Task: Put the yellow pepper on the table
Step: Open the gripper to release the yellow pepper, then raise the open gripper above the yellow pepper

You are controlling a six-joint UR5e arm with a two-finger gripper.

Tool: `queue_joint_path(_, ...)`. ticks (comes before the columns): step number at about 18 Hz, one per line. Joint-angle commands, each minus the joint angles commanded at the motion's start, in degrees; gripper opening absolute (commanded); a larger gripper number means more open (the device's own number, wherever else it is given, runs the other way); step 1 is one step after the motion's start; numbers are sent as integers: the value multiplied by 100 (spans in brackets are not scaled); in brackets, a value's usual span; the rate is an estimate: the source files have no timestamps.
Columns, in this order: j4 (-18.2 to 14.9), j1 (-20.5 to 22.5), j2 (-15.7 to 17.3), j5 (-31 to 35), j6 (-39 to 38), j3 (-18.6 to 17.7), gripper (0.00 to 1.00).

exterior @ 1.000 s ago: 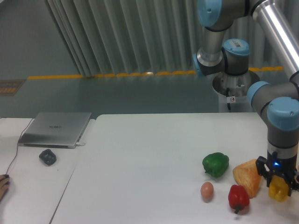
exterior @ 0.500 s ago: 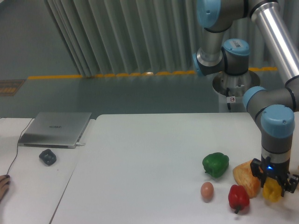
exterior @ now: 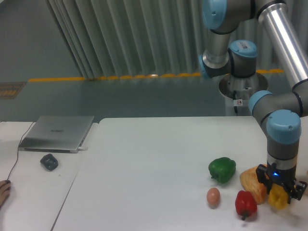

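The yellow pepper (exterior: 277, 198) is glossy and bright, held between the fingers of my gripper (exterior: 279, 195) at the front right of the white table (exterior: 154, 159). The gripper is starting to open around it and points straight down. The pepper sits low, close to the table top; whether it touches the surface I cannot tell. It hangs just right of the orange-yellow wedge-shaped lump (exterior: 252, 183) and right of the red pepper (exterior: 245, 204).
A green pepper (exterior: 222, 169) and a brown egg (exterior: 213, 196) lie left of the red pepper. On the smaller desk at the left are a grey laptop (exterior: 57, 133) and a dark mouse-like object (exterior: 49, 161). A hand shows at the far left edge (exterior: 3, 188).
The gripper with the yellow pepper has shifted a little to the left and slightly down, nearer to the orange lump and the red pepper.
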Motion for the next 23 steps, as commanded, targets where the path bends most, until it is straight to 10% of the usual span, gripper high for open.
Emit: queue_joint_path(23, 53, 185, 404, 132, 2074, 343, 100)
